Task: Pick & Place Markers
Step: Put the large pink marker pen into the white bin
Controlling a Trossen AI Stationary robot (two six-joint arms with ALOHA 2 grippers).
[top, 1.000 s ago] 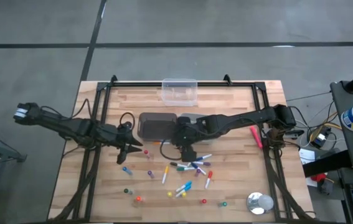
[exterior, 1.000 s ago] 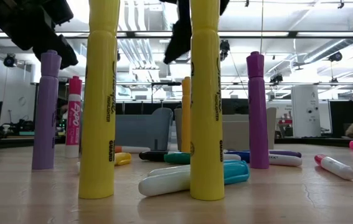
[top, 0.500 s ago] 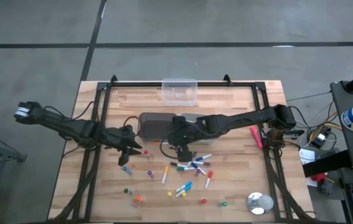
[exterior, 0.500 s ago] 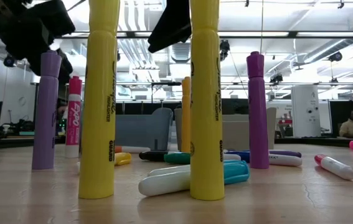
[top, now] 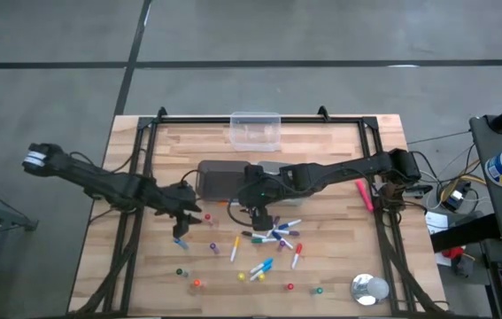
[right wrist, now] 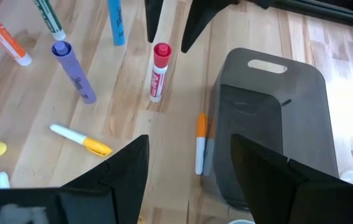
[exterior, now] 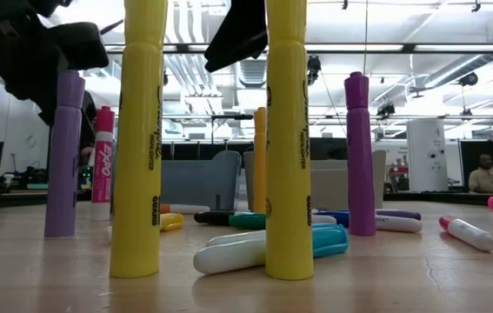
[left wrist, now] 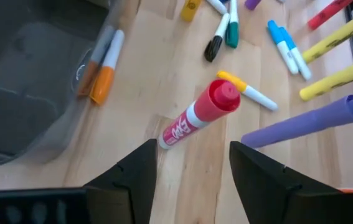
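Both grippers open, nothing held; markers beside the dark bin.
Left gripper (left wrist: 188, 168) fingers apart just above the upright red-capped white marker (left wrist: 200, 114), near the dark translucent plastic bin (top: 224, 178). Right gripper (right wrist: 182, 168) spread over the bin's edge. Orange marker (right wrist: 200, 144) lies against the bin wall; other coloured markers (top: 273, 237) are scattered on the wooden table (top: 339, 257) beyond.

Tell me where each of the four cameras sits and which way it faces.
High: overhead, straight down on the table; both arms show.
Low: at tabletop level, looking across standing markers into the room; dark arm parts hang at the top.
Left wrist: behind the left gripper, open, facing the red marker.
Right wrist: behind the right gripper, open, facing the dark bin.
Shared: both wrist views show the red marker.
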